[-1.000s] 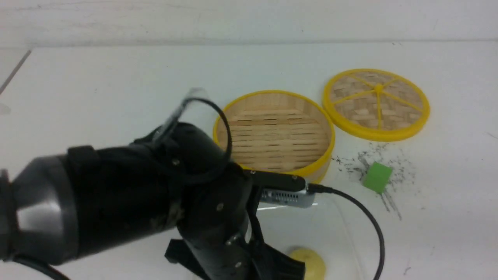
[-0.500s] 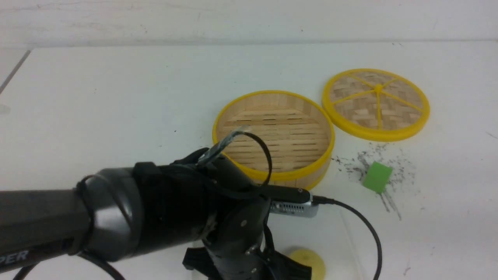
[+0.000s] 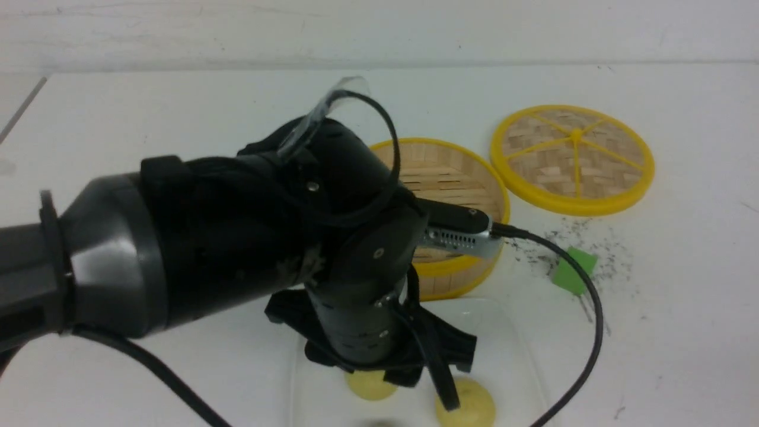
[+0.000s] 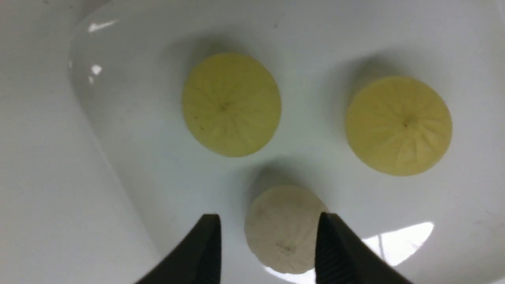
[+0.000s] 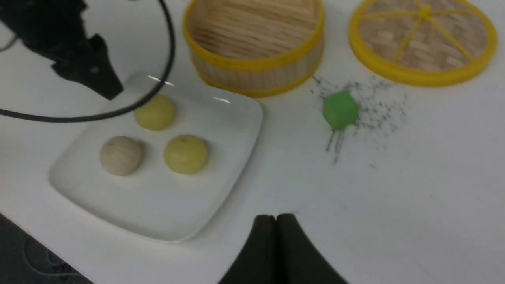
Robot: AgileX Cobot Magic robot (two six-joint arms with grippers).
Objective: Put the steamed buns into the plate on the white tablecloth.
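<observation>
White plate [image 5: 158, 205] holds three steamed buns [image 5: 185, 154]; bamboo steamer [image 5: 256, 75] empty; left gripper [image 4: 268, 215] spread, right gripper [image 5: 276, 217] closed.

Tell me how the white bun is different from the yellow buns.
The whitish bun is pale cream; the yellow buns are lemon-coloured. The whitish bun shows between the open fingers of the left end effector; the yellow buns lie beyond them. All three are round, pleated, and on the plate.
</observation>
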